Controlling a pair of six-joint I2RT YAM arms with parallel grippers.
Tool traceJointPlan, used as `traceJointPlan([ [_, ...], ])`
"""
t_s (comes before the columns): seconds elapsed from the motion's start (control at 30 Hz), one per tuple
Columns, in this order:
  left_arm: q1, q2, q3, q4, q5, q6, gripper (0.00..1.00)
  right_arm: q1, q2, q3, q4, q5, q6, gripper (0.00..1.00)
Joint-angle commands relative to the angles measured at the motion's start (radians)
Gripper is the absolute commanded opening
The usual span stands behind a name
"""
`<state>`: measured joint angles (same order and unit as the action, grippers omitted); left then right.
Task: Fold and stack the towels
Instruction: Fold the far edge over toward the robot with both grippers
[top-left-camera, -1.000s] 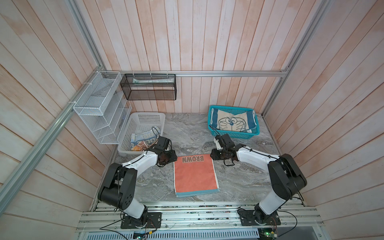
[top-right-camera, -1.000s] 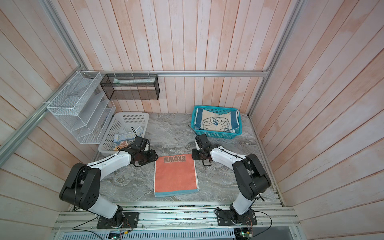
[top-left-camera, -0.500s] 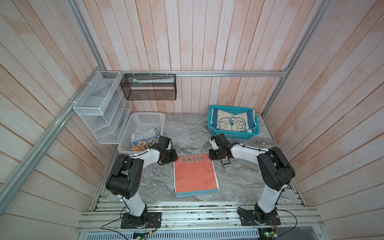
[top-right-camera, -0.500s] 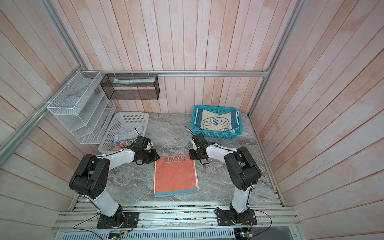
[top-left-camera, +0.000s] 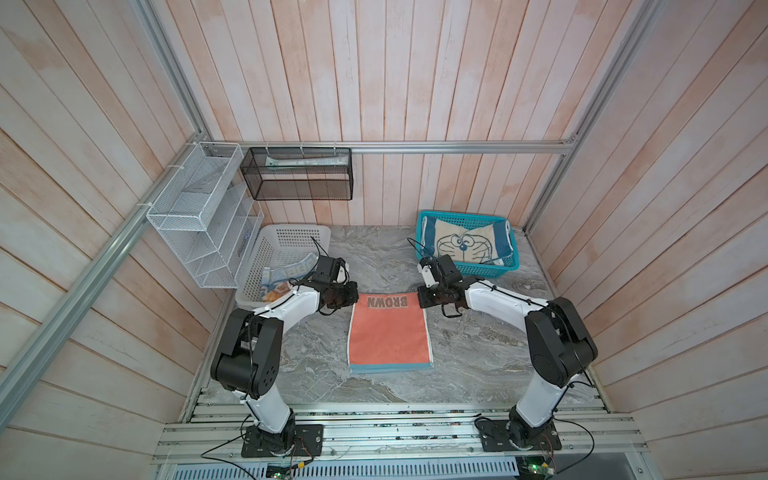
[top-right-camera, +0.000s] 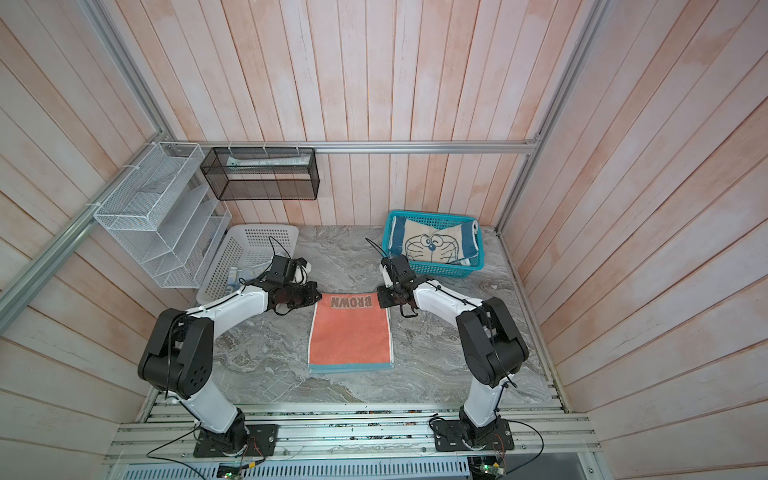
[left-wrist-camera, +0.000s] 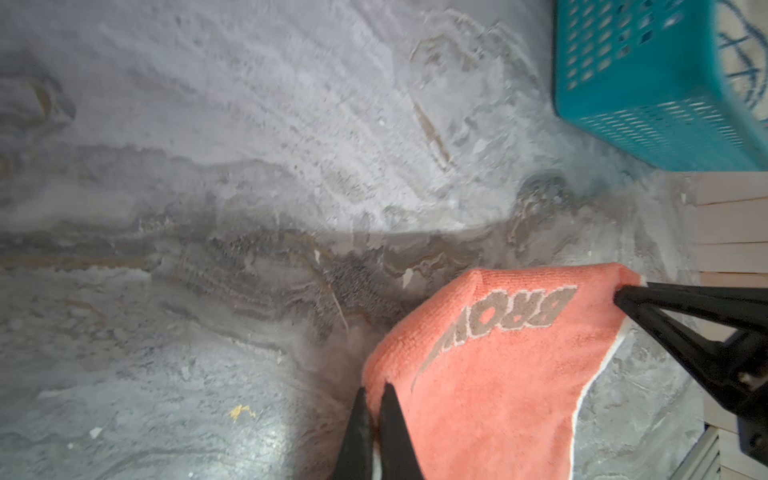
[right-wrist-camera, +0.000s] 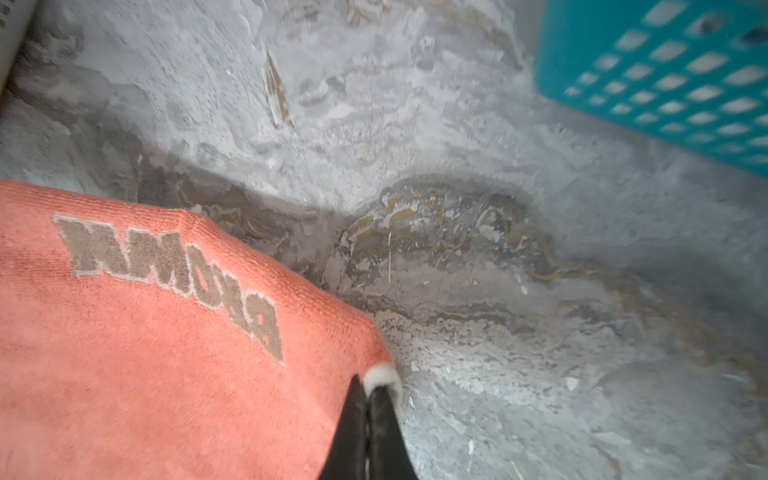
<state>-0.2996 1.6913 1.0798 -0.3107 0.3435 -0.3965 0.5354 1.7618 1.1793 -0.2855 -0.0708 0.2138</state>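
The coral-orange "BROWN" towel (top-left-camera: 388, 332) (top-right-camera: 351, 334) is mid-table, lettering at its lifted far edge. My left gripper (top-left-camera: 353, 296) (left-wrist-camera: 374, 388) is shut on its far left corner, the cloth pinched between the tips. My right gripper (top-left-camera: 420, 299) (right-wrist-camera: 368, 384) is shut on the far right corner, where a bit of white edging bulges past the tips. A Doraemon towel (top-left-camera: 465, 247) (top-right-camera: 434, 245) rests in the teal basket (top-left-camera: 422, 232). A crumpled blue, orange and cream towel (top-left-camera: 286, 276) lies in the white basket (top-left-camera: 291, 232).
The teal basket stands just behind the right gripper, the white basket just behind the left one. A white wire rack (top-left-camera: 199, 216) and a black mesh shelf (top-left-camera: 299, 174) hang on the wall at the back left. Wooden walls enclose the marble table (top-left-camera: 386, 257).
Both grippers went from open to shut, each closing on a far corner of the BROWN towel. The wrists shifted slightly up and farther back with those corners.
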Motion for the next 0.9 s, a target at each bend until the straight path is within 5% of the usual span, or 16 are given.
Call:
traceJointPlan([
  [0.0, 0.006, -0.052, 0.053, -0.059, 0.035, 0.051, 0.0, -0.008, -0.048, 0.035, -0.038, 0.056, -0.07, 0.0],
  [0.13, 0.007, -0.09, 0.043, -0.06, 0.062, 0.058, 0.0, -0.009, -0.088, 0.003, -0.025, 0.058, -0.089, 0.0],
  [0.37, 0.004, -0.2, -0.213, 0.164, 0.203, -0.025, 0.0, -0.004, -0.206, -0.223, 0.103, 0.008, -0.056, 0.0],
  [0.87, 0.001, -0.388, -0.373, 0.125, 0.161, -0.04, 0.0, 0.016, -0.34, -0.366, 0.11, -0.055, -0.012, 0.0],
])
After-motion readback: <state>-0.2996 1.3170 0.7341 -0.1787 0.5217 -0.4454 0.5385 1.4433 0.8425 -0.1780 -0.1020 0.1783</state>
